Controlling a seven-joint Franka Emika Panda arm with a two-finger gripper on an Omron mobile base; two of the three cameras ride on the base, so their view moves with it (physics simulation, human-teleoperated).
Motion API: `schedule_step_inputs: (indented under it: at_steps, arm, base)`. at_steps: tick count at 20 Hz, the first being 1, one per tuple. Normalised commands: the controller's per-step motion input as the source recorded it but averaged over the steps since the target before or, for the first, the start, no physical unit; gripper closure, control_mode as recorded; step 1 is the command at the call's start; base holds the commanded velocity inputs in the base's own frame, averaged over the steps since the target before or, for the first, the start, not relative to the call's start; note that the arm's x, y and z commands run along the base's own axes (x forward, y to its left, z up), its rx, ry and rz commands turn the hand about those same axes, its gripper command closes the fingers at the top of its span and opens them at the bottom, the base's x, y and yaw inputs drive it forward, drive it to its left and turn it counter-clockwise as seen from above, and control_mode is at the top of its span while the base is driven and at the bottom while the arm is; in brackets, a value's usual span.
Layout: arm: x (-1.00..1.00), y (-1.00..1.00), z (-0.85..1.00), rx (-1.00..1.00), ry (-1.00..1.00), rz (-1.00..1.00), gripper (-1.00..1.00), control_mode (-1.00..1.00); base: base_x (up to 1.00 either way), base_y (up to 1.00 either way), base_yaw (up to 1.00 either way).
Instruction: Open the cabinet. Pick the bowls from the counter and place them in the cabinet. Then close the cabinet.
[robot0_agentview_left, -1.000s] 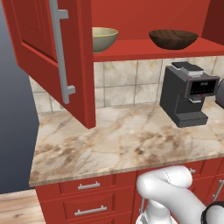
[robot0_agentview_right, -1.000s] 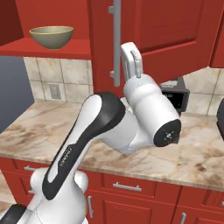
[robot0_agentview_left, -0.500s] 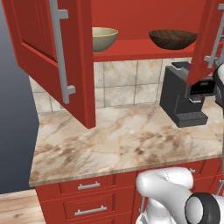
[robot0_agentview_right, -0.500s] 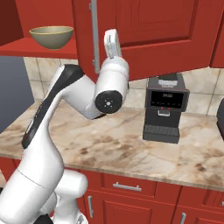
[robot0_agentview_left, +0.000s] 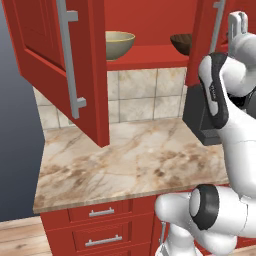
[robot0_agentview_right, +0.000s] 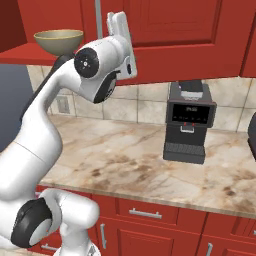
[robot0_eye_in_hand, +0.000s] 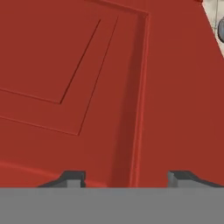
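Red cabinet (robot0_agentview_left: 55, 65) doors hang open over the marble counter (robot0_agentview_left: 135, 160), and on the shelf inside sit the olive bowl (robot0_agentview_left: 119, 44) and, further right, the dark wooden bowl (robot0_agentview_left: 181, 43), half hidden by the right-hand door (robot0_agentview_left: 204, 40). The gripper (robot0_eye_in_hand: 126, 178) is raised against that door's panelled face, its two tips spread apart with nothing between them. A black coffee machine (robot0_agentview_right: 187, 122) stands on the counter below.

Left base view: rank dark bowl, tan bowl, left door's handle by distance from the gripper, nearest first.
Gripper is up at the right door.
1. Dark bowl: right end of the cabinet shelf, just left of the gripper.
2. Tan bowl: left part of the same shelf.
3. Left door's handle: far left, on the swung-open door.
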Motion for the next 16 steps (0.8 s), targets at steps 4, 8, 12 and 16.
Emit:
schedule_step_inputs:
  at_steps: [4, 8, 12, 16]
  arm:
    - [0.98, 0.01, -0.15, 0.0, 0.13, -0.07, -1.0, -1.0]
    - [0.97, 0.0, -0.61, 0.0, -0.01, 0.04, -1.0, -1.0]
    - [0.72, -0.08, -0.69, 0.0, -0.11, 0.17, -1.0, -1.0]
    - [0.59, -0.03, -0.24, 0.0, -0.06, 0.13, -1.0, -1.0]
  base:
    - [0.0, 0.0, 0.0]
    - [0.0, 0.0, 0.0]
    - [0.0, 0.0, 0.0]
    - [0.0, 0.0, 0.0]
